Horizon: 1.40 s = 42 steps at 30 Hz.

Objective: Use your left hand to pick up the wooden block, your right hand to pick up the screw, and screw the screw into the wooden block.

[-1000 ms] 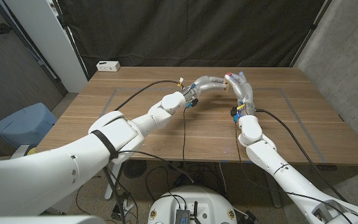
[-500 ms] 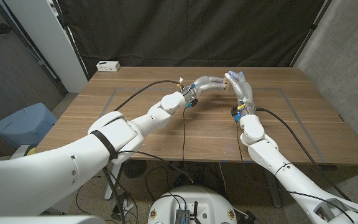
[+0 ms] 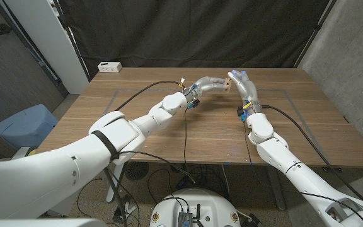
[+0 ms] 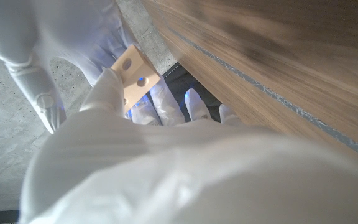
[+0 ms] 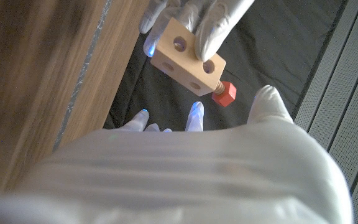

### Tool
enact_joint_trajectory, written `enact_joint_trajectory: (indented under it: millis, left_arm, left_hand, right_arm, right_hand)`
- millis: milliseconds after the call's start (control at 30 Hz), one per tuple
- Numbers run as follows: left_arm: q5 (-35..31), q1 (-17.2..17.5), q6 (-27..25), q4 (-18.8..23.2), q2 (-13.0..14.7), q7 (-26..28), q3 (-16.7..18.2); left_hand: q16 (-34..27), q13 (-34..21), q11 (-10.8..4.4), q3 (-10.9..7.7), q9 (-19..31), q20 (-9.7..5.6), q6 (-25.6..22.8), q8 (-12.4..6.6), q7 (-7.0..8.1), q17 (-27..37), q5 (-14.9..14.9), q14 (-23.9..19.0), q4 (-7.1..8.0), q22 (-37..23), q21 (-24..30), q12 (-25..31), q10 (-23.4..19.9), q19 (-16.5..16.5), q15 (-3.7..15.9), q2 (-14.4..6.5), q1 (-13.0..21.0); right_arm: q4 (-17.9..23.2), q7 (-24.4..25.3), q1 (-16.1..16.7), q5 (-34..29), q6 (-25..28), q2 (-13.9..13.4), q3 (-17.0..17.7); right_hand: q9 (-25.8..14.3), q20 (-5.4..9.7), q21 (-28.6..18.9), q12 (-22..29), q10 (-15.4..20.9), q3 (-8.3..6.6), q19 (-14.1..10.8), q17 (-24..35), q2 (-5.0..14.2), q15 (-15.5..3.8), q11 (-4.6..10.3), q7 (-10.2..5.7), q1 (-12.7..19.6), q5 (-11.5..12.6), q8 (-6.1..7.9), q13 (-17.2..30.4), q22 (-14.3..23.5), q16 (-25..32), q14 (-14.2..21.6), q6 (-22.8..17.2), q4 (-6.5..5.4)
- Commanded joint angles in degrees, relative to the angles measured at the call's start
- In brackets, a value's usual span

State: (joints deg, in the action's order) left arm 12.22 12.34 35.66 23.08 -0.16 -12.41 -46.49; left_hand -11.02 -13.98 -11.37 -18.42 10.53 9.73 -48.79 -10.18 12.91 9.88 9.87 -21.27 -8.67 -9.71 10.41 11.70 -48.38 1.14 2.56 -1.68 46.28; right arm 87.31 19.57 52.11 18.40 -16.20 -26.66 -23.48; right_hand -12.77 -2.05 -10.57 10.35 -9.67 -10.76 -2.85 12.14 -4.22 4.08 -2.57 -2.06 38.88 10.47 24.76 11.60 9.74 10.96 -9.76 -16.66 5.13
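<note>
Block: the left hand (image 3: 210, 84) is holding the block (image 5: 187, 57) up above the table's (image 3: 137, 126) far edge, fingers pinching it across its drilled faces.
Screw: the red-headed screw (image 5: 223, 93) is sitting in the block's side, part of its shank showing between head and wood.
Right hand: the right hand (image 3: 244, 86) is hovering at the screw, fingers apart around the head; I cannot tell whether they are touching it.
Stage: judging by the exposed shank, the threading is looking unfinished.
Risk, slip: turning with a loose finger hold is likely to spin the fingers off the head.
Risk, block: the twist could rotate the block in the left hand's light pinch, or knock it down onto the table.
Risk, jam: pushing off-axis may bind the screw.
</note>
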Motion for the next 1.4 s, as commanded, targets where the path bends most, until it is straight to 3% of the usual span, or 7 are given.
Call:
enact_joint_trajectory:
  millis: [33, 600, 767, 1400]
  left_arm:
    - [0.2, -1.33, -1.83, -1.07, -0.13, -0.33, -0.43]
    - [-0.06, -2.93, -3.64, -1.64, -0.14, -0.11, -1.78]
    - [-0.37, -3.23, -3.76, -1.65, -0.03, -0.18, -2.38]
    - [-3.56, -4.21, -1.41, -1.4, 0.67, 1.52, -5.44]
  left_hand:
    - [-0.2, -0.11, -0.04, -0.43, 0.29, 0.12, -0.08, -0.57, -0.09, 0.17, 0.49, -0.09, 0.14, -0.25, 0.51, 0.38, 0.05, 0.19, 2.75, -0.47, 0.16]
    - [-0.19, -0.08, -0.17, -0.4, 0.28, -0.03, -0.03, -0.64, -0.09, 0.17, 0.49, -0.04, 0.12, -0.25, 0.5, 0.41, 0.02, 0.11, 2.76, -0.46, 0.18]
    - [-0.15, -0.07, -0.32, -0.4, 0.28, -0.04, -0.04, -0.65, -0.09, 0.17, 0.49, 0.05, 0.11, -0.25, 0.48, 0.43, -0.01, 0.07, 2.78, -0.46, 0.2]
    - [-0.12, -0.04, -0.49, -0.26, 0.27, 0.0, -0.06, -0.7, -0.09, 0.21, 0.44, 0.29, 0.25, -0.26, 0.37, 0.24, 0.55, -0.44, 2.8, -0.43, -0.1]
  right_arm:
    - [4.58, -3.02, -0.95, -0.7, 6.74, -5.69, 0.41]
    - [12.98, -9.27, -2.63, -2.15, 18.71, -16.67, 1.23]
    - [15.54, -11.95, -3.3, -2.37, 22.59, -20.59, 1.66]
    - [19.57, -23.29, -8.87, -3.11, 30.8, -29.86, 0.68]
  right_hand:
    - [-0.06, -0.09, -0.03, 0.36, -0.81, 0.31, 0.41, 0.04, 0.11, 0.62, -0.25, 0.53, -0.57, 0.02, -0.46, 0.09, 0.16, 0.04, -1.93, 0.51, 0.01]
    - [0.15, -1.21, -0.05, 0.94, -0.51, -0.66, 1.1, -0.22, 1.33, 1.6, -1.42, 3.18, 0.34, 0.63, -1.46, 0.11, 0.12, 0.23, -2.13, 1.49, 0.74]
    - [0.2, -1.44, -0.05, 1.01, -0.53, -1.04, 1.27, -0.28, 1.64, 1.84, -1.78, 3.43, 0.86, 0.97, -1.41, 0.12, 0.11, 0.24, -2.25, 0.99, 1.09]
    - [0.38, -2.42, 0.2, 0.75, -2.12, -2.89, 2.94, -0.41, 2.57, 2.68, -2.78, 3.19, 3.68, 2.5, -1.77, 0.18, 0.08, 0.09, -3.4, 0.47, 2.97]
